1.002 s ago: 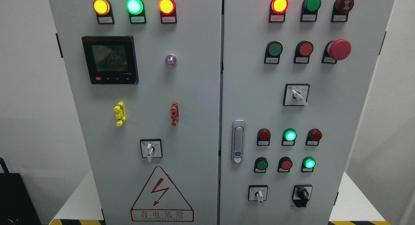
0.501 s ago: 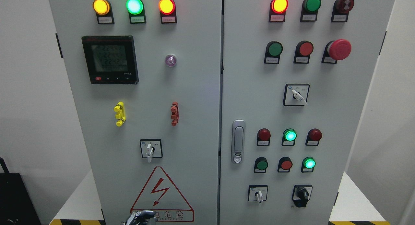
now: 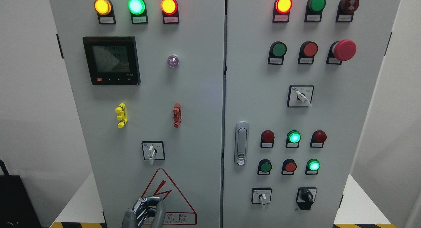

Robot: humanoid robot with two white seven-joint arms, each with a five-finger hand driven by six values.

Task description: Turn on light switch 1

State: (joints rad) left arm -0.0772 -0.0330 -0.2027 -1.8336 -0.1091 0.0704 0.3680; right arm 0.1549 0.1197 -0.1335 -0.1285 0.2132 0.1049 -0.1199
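- Light switch 1 cannot be picked out for certain, since the labels are too small to read. The nearest candidate is the rotary selector (image 3: pixel 151 151) low on the left cabinet door (image 3: pixel 197 123), its white lever pointing down.
- 1 s ago only the tip of the hand showed; now the left hand (image 3: pixel 144 210) has risen from the bottom edge, left of centre, over the red warning triangle (image 3: pixel 164 198), below that selector and apart from it.
- I judge this the approach: nothing is touched yet.
- Its fingers (image 3: pixel 149 201) look loosely curled and hold nothing, though the wrist is cut off.
- The right hand is out of view.
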